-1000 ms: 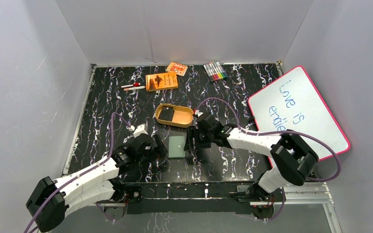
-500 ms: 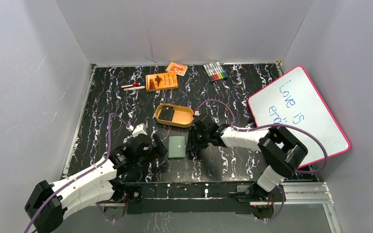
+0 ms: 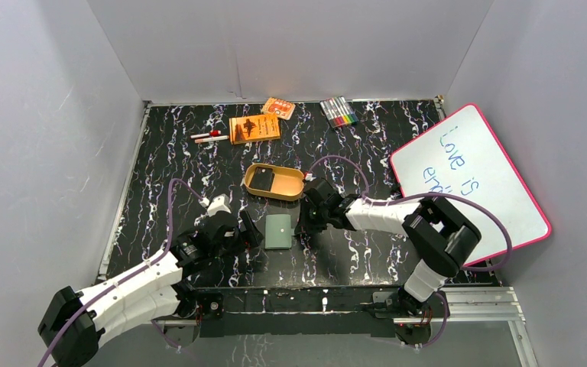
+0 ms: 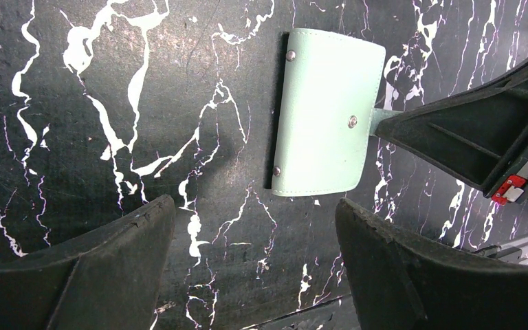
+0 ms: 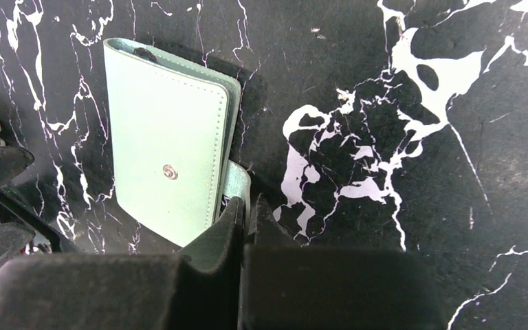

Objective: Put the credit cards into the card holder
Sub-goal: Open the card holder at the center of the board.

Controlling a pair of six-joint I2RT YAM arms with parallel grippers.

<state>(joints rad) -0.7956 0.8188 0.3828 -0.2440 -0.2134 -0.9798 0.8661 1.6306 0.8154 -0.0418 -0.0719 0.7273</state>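
A mint green card holder lies flat and closed on the black marbled table, between my two grippers. My right gripper is shut on the holder's small strap tab at its right edge. My left gripper stands open just left of the holder, with only bare table between its fingers. A dark flat credit card lies inside a gold oval tin behind the holder.
At the back lie an orange booklet, a small orange packet, a set of coloured markers and two pens. A pink-framed whiteboard leans at the right. Grey walls enclose the table.
My right gripper has closed from open onto the card holder's strap tab and shifted slightly left. The left arm and the holder have stayed put.
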